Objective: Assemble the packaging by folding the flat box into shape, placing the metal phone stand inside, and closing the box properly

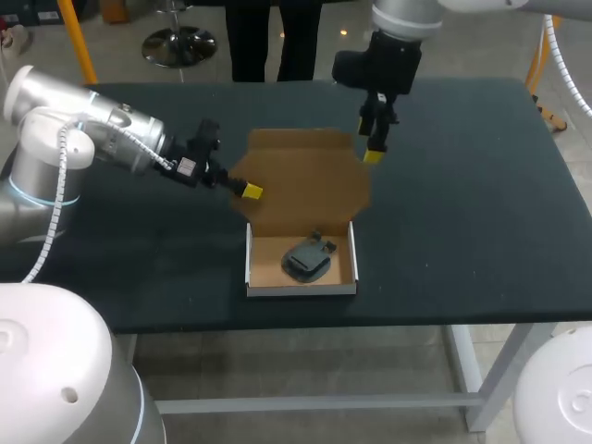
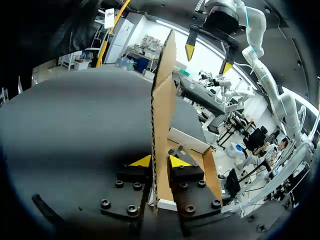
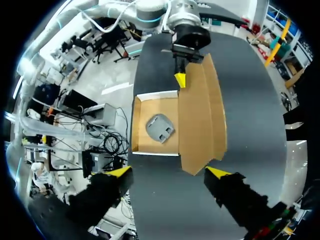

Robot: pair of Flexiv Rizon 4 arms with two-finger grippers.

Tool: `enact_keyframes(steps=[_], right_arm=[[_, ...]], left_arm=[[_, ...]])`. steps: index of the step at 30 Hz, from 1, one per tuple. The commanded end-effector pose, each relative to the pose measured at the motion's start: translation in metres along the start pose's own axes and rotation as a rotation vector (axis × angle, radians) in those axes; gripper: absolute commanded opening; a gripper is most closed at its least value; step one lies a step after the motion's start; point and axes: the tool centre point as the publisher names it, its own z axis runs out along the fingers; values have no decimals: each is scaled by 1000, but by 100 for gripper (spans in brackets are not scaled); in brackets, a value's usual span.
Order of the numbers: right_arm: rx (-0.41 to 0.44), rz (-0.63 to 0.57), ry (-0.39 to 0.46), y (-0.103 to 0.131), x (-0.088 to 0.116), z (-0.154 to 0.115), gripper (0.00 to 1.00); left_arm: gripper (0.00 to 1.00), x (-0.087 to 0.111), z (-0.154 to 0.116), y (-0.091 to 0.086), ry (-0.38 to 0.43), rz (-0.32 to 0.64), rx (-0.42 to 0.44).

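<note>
Pinching the raised lid [image 2: 162,100] between its fingers, the left gripper [image 2: 160,161] holds it; the right gripper [image 1: 373,155] hangs above, fingers spread and empty. Beyond them, the phone stand [image 1: 308,259] lies inside the box [image 1: 301,289].

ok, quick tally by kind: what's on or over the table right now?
cardboard box: 1
phone stand: 1
end effectors: 2 (left end effector, right end effector)
total: 4
</note>
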Motion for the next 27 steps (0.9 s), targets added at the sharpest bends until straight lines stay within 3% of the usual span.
enact_keyframes(steps=[1, 8, 19, 24, 27], right_arm=[[7, -2, 2, 3, 1, -3, 100], [13, -5, 0, 5, 4, -3, 100], [22, -5, -1, 7, 6, -4, 100], [28, -3, 3, 8, 7, -4, 100], [31, 1, 6, 7, 8, -4, 100]], left_arm=[[16, 8, -2, 1, -13, 15, 0], [12, 12, -3, 0, -12, 46, 3], [15, 13, -1, 0, -8, 85, 20], [27, 13, 0, -1, -3, 110, 33], [30, 13, 0, -1, -5, 120, 38]])
